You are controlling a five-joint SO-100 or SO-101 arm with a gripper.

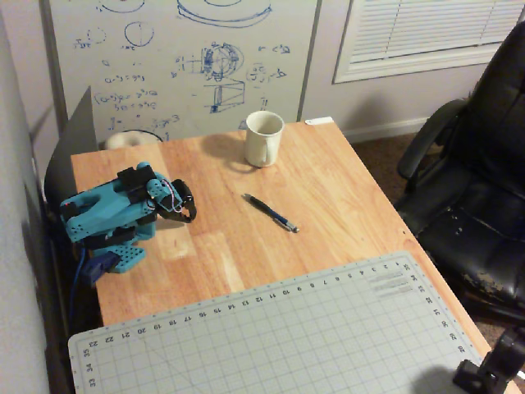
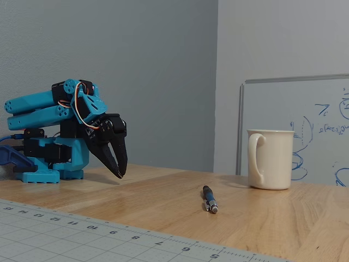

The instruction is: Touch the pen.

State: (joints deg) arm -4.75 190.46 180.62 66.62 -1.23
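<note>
Pincer (image 2: 119, 173) is hanging folded near the arm base, fingers pressed together, gripping nothing, tips pointing down just above the table (image 1: 344, 189). The pen (image 1: 271, 213) is lying flat mid-table, well apart from it, near the white mug (image 1: 264, 138). Risks: the thin pen rolling away if struck sideways, a reach overshooting into the mug, or tips jamming into the wood.

The wooden table (image 1: 344, 197) carries a white mug (image 1: 264, 138) near its far edge. The pen (image 1: 271, 213) lies flat near the middle. A gridded mat (image 1: 271, 336) covers the near part. The blue arm's base (image 1: 115, 254) stands at the left edge.
</note>
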